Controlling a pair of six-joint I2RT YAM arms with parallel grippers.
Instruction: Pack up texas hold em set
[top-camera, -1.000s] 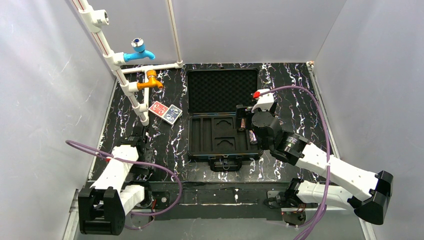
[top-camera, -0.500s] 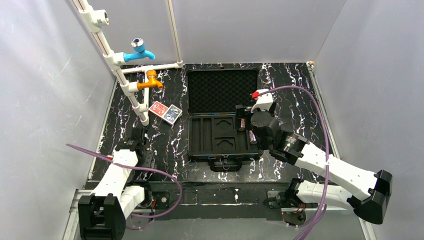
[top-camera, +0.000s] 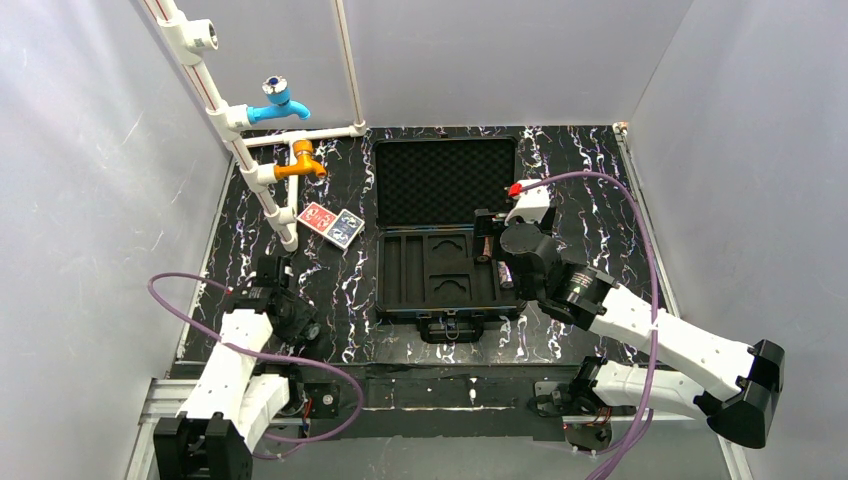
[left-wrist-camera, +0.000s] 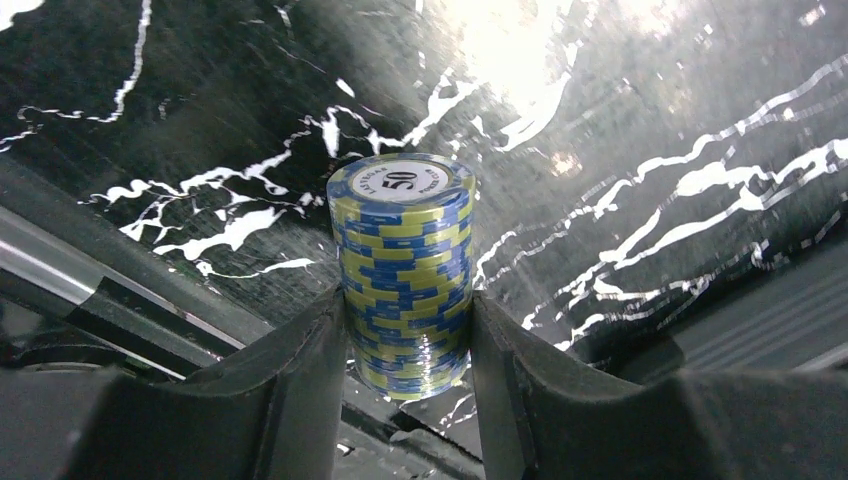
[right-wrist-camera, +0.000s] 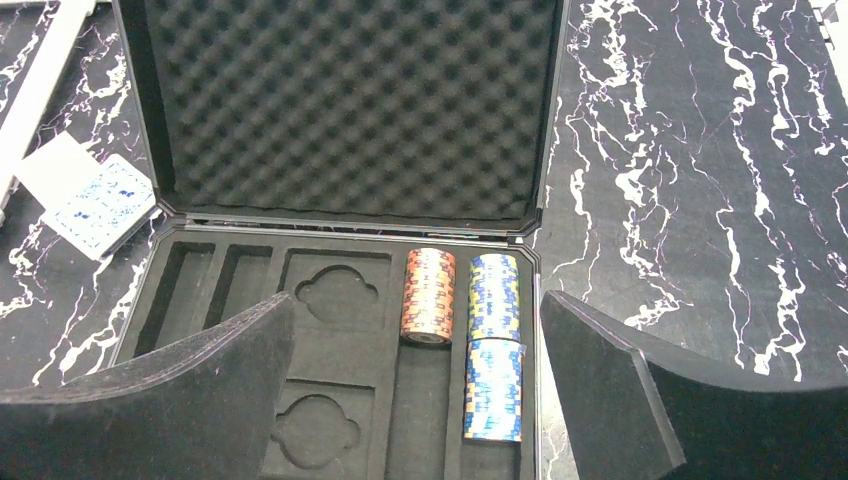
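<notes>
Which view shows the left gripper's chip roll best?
Left wrist: the yellow-and-blue chip roll is in clear view, clamped in the left gripper. Top external hides it under that gripper; right wrist misses it.

Bright, even overhead light; top view sharp. Left wrist view: strong white glare patch on glossy bench (left-wrist-camera: 520, 45), near foreground blurred. Right wrist view: foreground soft.

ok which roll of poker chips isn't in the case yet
The yellow-and-blue roll of poker chips marked 50, gripped in the left tool. The orange roll and the two paler blue rolls already lie in the black plastic case's slotted tray.
</notes>
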